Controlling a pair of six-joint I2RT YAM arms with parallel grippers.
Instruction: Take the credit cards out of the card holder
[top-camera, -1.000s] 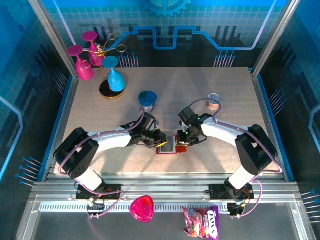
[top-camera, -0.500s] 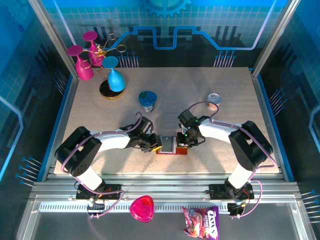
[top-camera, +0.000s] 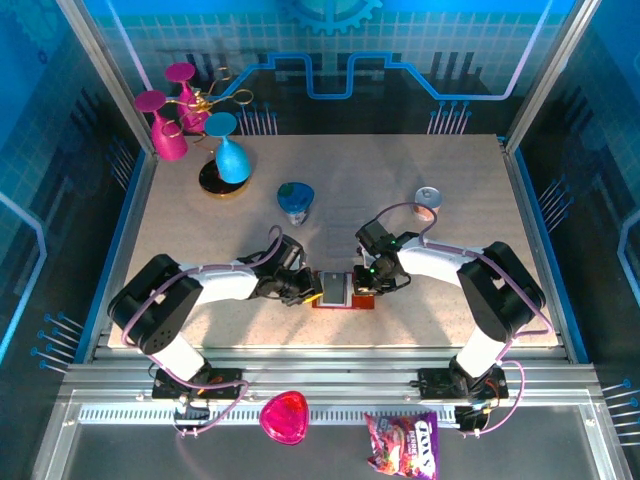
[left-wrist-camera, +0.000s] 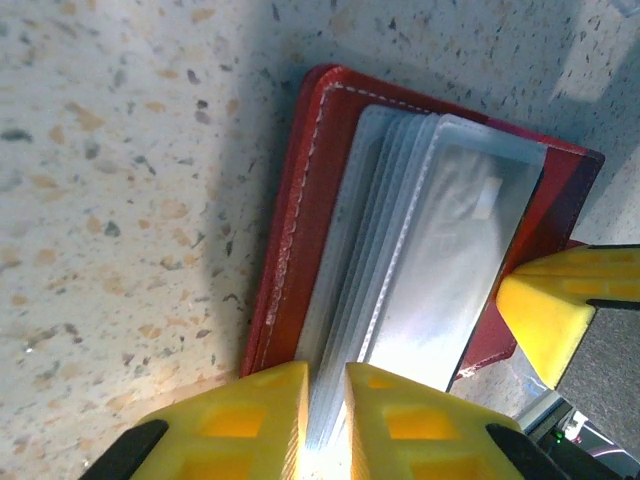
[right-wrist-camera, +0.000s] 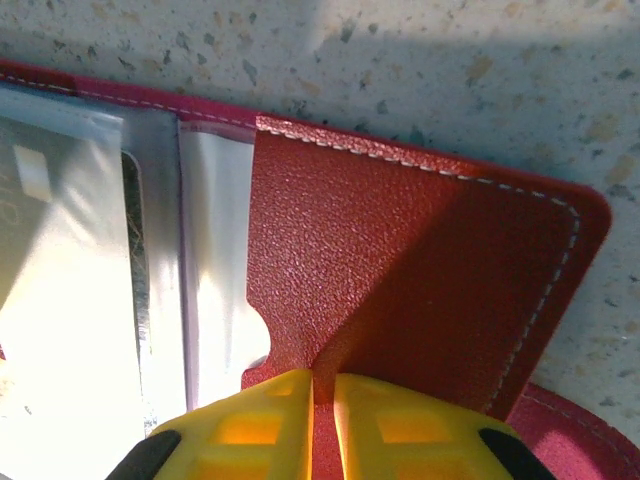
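Spreading the card holder to reach its sleeves.
On the speckled stone-look table, the card holder lies open at the near centre: grained dark-red leather, white stitching, rounded corners. My left gripper is part open at the stack of glossy clear sleeves. My right gripper pinches the red inner flap. I work gently, low and flat, because the sleeves look thin and slippery.
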